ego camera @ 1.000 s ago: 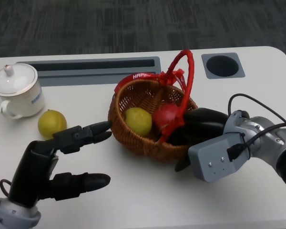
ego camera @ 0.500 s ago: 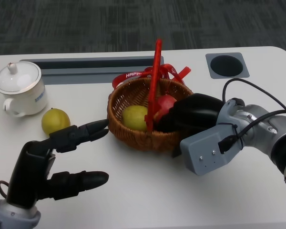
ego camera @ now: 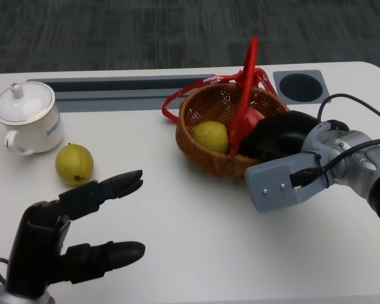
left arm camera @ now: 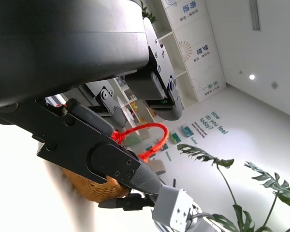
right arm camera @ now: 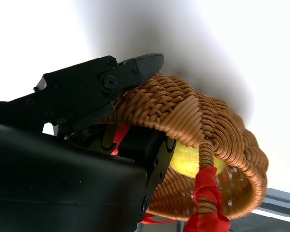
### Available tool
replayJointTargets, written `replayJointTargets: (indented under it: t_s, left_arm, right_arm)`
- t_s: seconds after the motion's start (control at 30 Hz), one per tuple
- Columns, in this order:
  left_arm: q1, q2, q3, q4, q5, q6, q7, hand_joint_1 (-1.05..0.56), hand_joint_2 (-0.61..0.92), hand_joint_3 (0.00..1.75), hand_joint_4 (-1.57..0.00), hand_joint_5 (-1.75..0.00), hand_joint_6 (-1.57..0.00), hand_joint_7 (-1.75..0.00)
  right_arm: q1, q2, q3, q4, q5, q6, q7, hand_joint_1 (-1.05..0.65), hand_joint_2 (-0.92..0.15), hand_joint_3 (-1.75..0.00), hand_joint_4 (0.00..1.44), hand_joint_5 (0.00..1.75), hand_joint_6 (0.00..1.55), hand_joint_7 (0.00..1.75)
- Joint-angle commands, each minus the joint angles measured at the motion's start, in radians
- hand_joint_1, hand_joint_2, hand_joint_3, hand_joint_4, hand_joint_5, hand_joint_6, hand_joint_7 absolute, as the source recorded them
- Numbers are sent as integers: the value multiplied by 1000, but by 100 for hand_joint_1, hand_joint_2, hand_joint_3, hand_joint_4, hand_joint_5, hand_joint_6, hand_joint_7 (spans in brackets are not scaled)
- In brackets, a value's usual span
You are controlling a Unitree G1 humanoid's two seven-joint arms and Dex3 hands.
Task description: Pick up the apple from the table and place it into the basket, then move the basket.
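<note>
While the basket [ego camera: 231, 130] is clasped at its near right rim by the right hand [ego camera: 280, 136], the moving step is judged to be in hand, since the red apple [ego camera: 252, 118] is already seen lying inside, partly hidden behind the red handle [ego camera: 246, 88] and beside a yellow-green fruit [ego camera: 210, 135]. In the right wrist view the fingers [right arm camera: 111, 82] are shown clamped over the woven wall, some outside and some reaching inside the rim. The left hand [ego camera: 69, 237] is held raised above the counter [ego camera: 190, 247] with its fingers apart and nothing in them, well apart from the basket. For the next move, a steady slide or carry to the chosen spot is called for, followed by a release of the rim; the basket should be kept level so that nothing is tipped out. The apple appears small, round and smooth, deep red. A second yellow-green fruit [ego camera: 75, 164] is left on the counter near a white lidded cup [ego camera: 27, 118].
</note>
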Motion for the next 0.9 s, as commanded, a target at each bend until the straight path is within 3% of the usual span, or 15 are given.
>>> replayJointTargets:
  t_s: [0.03, 0.27, 0.5, 0.9]
  left_arm:
    - [53, 2, 4, -41, -9, -31, 21, -58, 76, 0, -92, -2, -81, -1]
    - [179, 2, -5, -94, -14, -112, 21, -60, 78, 1, -93, -2, -82, -1]
    - [328, 13, -21, -166, -15, -188, 21, -57, 78, 0, -94, -1, -82, -1]
    - [503, -18, -31, -277, 41, -153, 49, -59, 78, 0, -96, -1, -85, -1]
  right_arm:
    - [25, -35, 4, 26, -13, 69, 0, -29, -92, -4, 114, 21, 95, 0]
    - [23, -63, -55, 38, 26, 192, 19, -27, -92, -3, 107, 5, 96, 0]
    - [5, -90, -100, 41, 34, 280, -14, -29, -92, -5, 106, 2, 96, 0]
    - [-38, -114, -166, 41, 43, 360, -46, -34, -91, -4, 103, 0, 93, 0]
